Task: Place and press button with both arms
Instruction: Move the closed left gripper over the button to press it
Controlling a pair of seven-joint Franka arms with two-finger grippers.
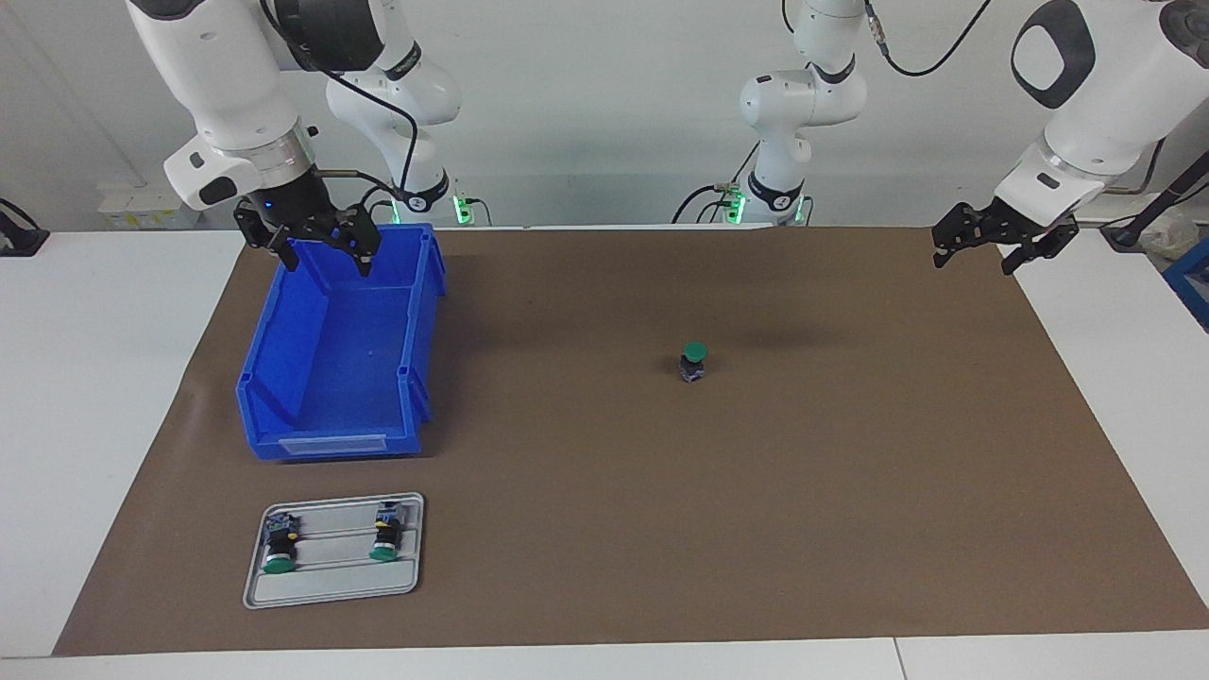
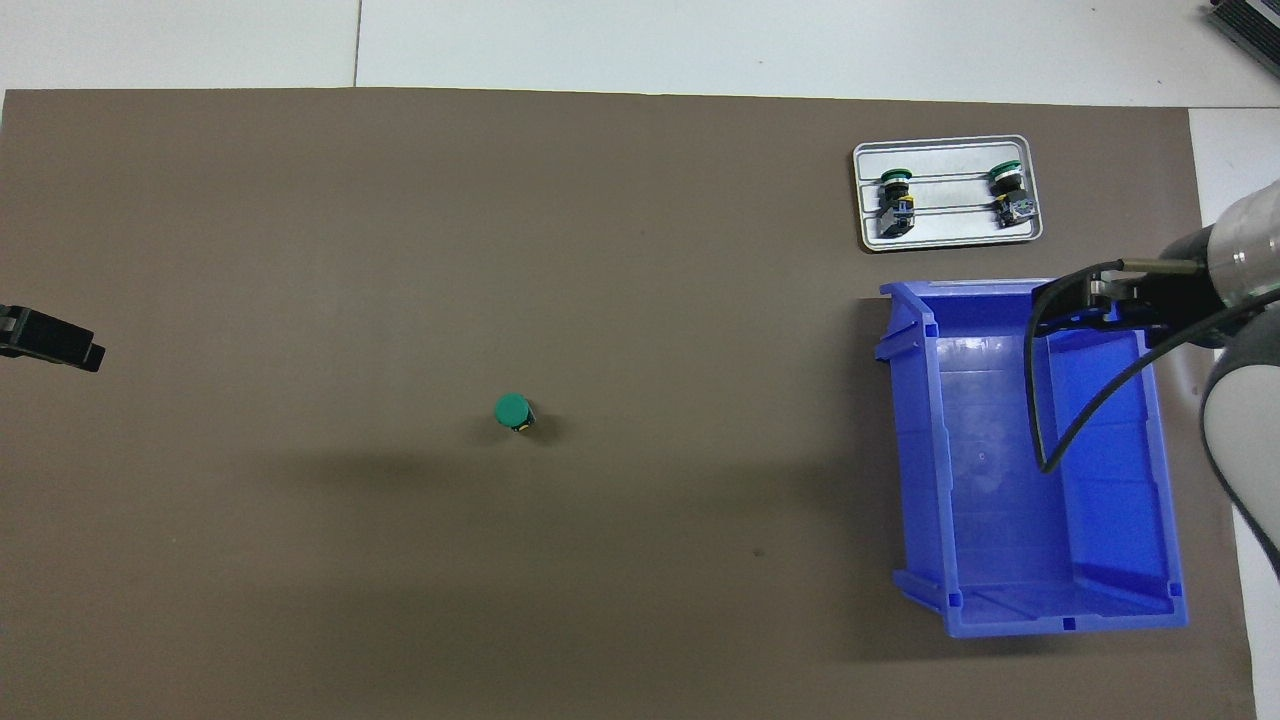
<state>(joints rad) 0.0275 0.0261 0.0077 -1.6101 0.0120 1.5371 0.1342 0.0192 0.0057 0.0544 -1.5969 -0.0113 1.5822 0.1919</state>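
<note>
One button (image 1: 694, 362) stands upright on the brown mat with its green cap up, apart from both grippers; it also shows in the overhead view (image 2: 514, 411). Two more buttons (image 1: 279, 546) (image 1: 385, 538) lie on their sides in a grey tray (image 1: 331, 581). My right gripper (image 1: 323, 253) hangs open and empty over the blue bin (image 1: 283, 359). My left gripper (image 1: 978, 253) is open and empty, raised over the mat's edge at the left arm's end of the table. In the overhead view only part of the left gripper (image 2: 50, 342) shows.
The blue bin (image 2: 915, 450) has nothing in it and stands at the right arm's end of the mat. The grey tray (image 2: 950, 230) lies just farther from the robots than the bin. White table borders the mat (image 1: 850, 529).
</note>
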